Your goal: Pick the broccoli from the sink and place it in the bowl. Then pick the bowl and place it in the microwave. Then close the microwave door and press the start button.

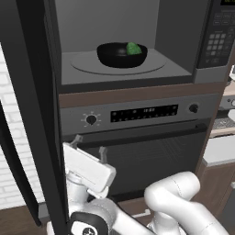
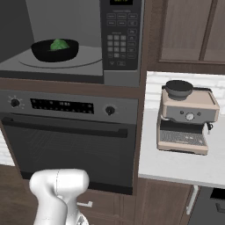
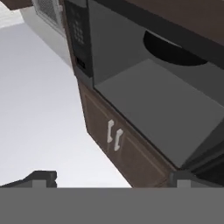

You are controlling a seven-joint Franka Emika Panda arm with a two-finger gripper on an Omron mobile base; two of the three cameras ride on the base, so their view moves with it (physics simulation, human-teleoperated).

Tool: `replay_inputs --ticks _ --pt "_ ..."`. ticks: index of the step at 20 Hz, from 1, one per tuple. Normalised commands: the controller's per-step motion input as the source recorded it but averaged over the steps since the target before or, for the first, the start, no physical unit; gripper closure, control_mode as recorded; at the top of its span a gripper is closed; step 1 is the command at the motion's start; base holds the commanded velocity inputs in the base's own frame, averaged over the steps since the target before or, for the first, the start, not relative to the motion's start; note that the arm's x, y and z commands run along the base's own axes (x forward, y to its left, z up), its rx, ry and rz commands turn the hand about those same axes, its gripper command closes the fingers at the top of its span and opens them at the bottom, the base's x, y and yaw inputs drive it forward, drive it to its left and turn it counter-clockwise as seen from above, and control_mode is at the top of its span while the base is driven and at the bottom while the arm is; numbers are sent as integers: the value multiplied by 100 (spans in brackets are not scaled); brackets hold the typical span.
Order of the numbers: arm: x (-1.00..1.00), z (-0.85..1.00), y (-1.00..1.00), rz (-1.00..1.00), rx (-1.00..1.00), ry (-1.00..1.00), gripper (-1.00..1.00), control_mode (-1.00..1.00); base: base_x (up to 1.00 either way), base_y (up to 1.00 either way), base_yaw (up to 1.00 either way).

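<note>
Low beside the open microwave door (image 1: 27,114), the tool (image 3: 107,179) hangs with its jaws spread wide, holding nothing. In the hand view its two dark tips frame the microwave (image 1: 183,41) cavity at a rolled angle, with the underside of the bowl (image 1: 121,54) dark at the top. In the left base view the white hand sits just right of the door's edge, in front of the oven (image 1: 137,137).

Bowl sits on the turntable (image 1: 87,64) inside the microwave, broccoli (image 1: 133,48) in it, toward the keypad side. So pick and both placements look done.

Step in hand: closing the door. It stands swung fully out to the left, edge-on to the left base camera.

Next move, as I read it: get the tool round to the outer face of the door and push it through its arc toward the cavity until it seats. Then up to the keypad panel (image 2: 121,37) for the start button; can't tell which button that is at this size.

Risk: the arm itself stands in the door's swing path and needs to clear it.

Espresso machine (image 2: 188,116) on the bench (image 2: 176,165) to the right is well clear.
</note>
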Motion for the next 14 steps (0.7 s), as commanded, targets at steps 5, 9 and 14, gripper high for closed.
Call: replay_inputs --ticks 5,9,14 --pt "10 -41 70 -17 -21 4 -100 -100 0 0 0" --pt "0 -45 52 -20 -15 4 -100 -100 0 0 0" --pt "0 0 26 -18 -8 5 -100 -100 0 0 0"
